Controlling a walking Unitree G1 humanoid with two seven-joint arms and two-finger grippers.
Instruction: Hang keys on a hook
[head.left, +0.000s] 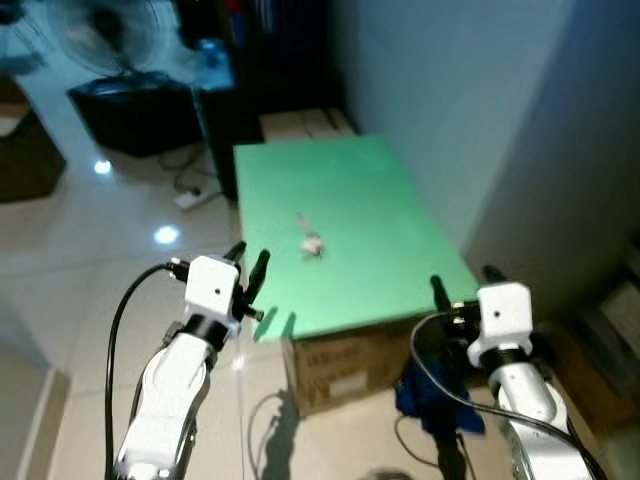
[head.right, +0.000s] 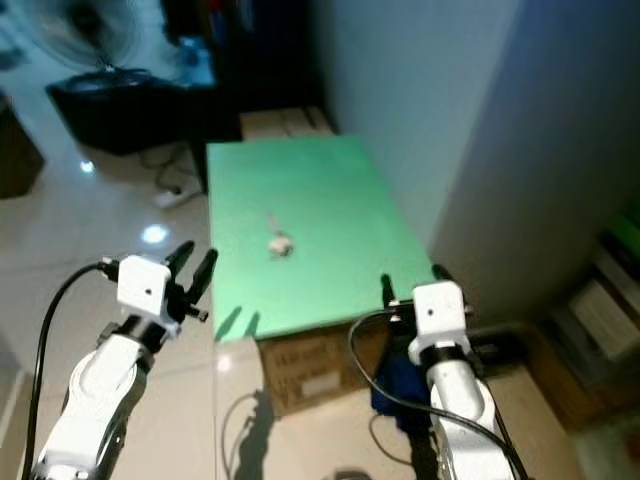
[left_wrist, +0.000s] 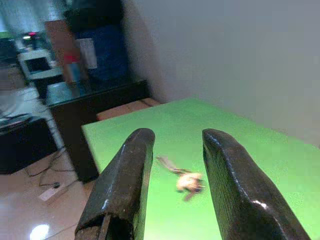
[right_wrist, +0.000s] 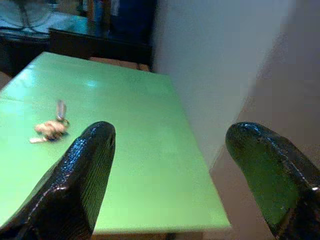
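A small bunch of keys (head.left: 311, 241) with a pale fob lies near the middle of the green table top (head.left: 380, 210). In the wrist views the keys (left_wrist: 184, 179) (right_wrist: 50, 127) rest flat on the green surface ahead of the fingers. My left gripper (head.left: 249, 270) hovers open at the table's near left corner, short of the keys. My right gripper (head.left: 463, 283) is open wide at the near right corner, fingers (right_wrist: 85, 170) spread apart. No hook can be made out on the grey wall (head.left: 470, 110).
The green top rests on a cardboard box (head.left: 340, 370). A blue cloth (head.left: 425, 400) lies on the floor by the box. A fan (head.left: 110, 35) and dark cabinet (head.left: 140, 110) stand at the back left. A power strip (head.left: 195, 195) lies on the glossy tiles.
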